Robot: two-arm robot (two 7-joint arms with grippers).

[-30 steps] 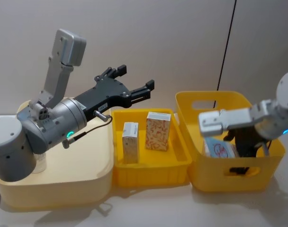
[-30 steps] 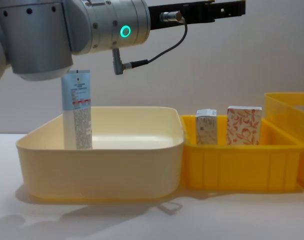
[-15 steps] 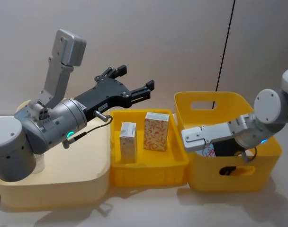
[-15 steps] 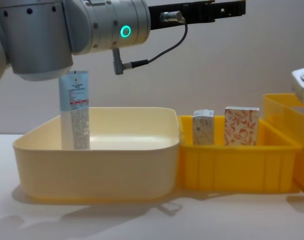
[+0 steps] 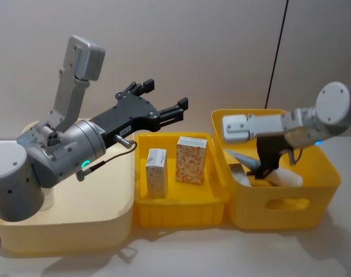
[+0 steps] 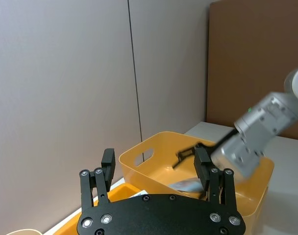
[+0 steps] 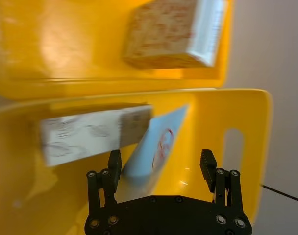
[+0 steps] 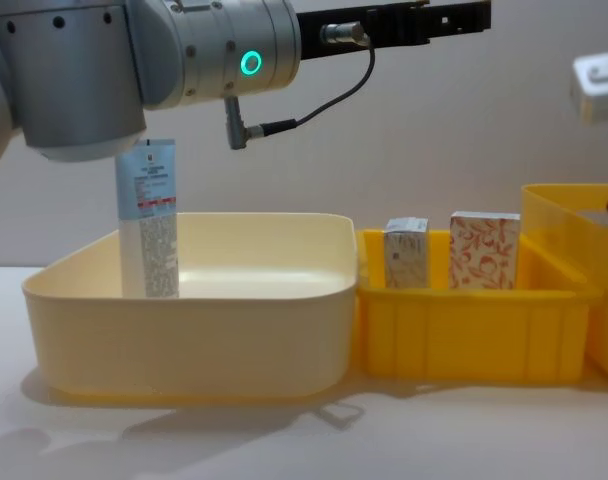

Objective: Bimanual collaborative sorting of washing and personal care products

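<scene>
Right wrist view: right claw point(image 7: 161, 165) spread, empty, above tube point(image 7: 156, 146).

Bare robot test lab: plain grey wall panels point(image 5: 221, 52), white tabletop point(image 8: 464, 430), plastic sorting bins point(image 5: 181, 202).

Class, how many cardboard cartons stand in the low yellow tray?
2: the white-and-blue carton on the left, the orange floral carton to its right, both upright in the low yellow tray.
</scene>
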